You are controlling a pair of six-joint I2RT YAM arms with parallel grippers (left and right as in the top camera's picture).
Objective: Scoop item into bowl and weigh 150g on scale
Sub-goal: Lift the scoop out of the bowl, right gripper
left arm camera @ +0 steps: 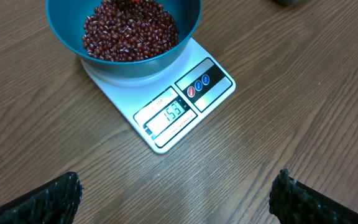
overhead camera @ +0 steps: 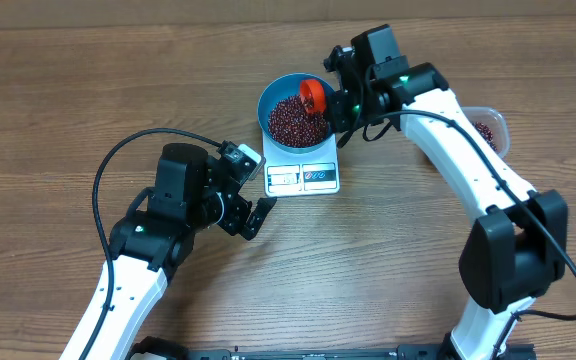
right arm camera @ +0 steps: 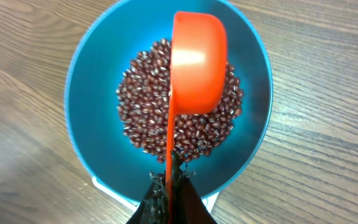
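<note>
While the right claw (right arm camera: 169,186) clenches the scoop (right arm camera: 197,65) handle, its cup hangs tipped over the beans (right arm camera: 142,118) heaped in the bowl (right arm camera: 82,81), mid-frame, on the scale (left arm camera: 194,93). Left claw (overhead camera: 251,216) released, left of centre overhead. Step judged: final dosing. Next: read display (left arm camera: 166,114), trim if over.

Table (overhead camera: 78,90): brown wood-grain top, 2 items resting directly on it.
Grain runs left to right in the overhead view, mid-brown with darker streaks and faint board seams. Item 1: scale (overhead camera: 303,178), flat, white, square, near the table's middle, turned slightly off the grain. Its display panel and blue-marked label strip lie along the near edge. Digits show on the display but are too small to read surely. Item 2: clear plastic container (overhead camera: 501,122) with rounded corners, toward the right side, well apart from the scale, only partly visible from overhead.
</note>
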